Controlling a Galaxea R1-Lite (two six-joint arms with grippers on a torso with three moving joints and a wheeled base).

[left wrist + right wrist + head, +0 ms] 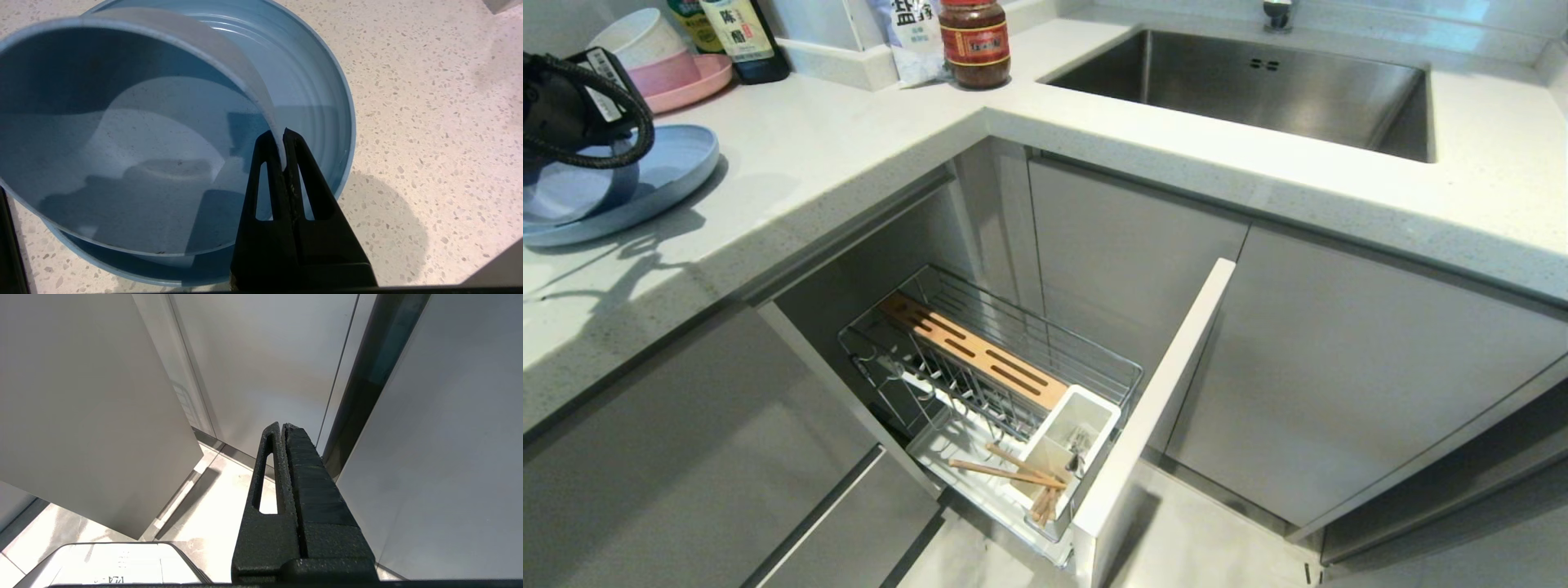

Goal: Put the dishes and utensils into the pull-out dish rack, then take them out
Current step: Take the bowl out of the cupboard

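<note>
Black fingers (282,141) of the left gripper (283,136) are clamped on the bowl's (122,134) thin rim, one finger inside the wall and one outside. That bowl tilts above the plate (327,102), which lies flat on the speckled table (429,122). Below, the rack (1013,359) stands pulled out, chopsticks (1013,469) leaning from its white cup (1066,437). Down beside the cabinet doors (81,408), the right gripper's (282,426) fingers are pressed together on nothing.

Head view high over rack (988,367), left wrist close above plate (327,81), both sharing countertop (849,139)
</note>
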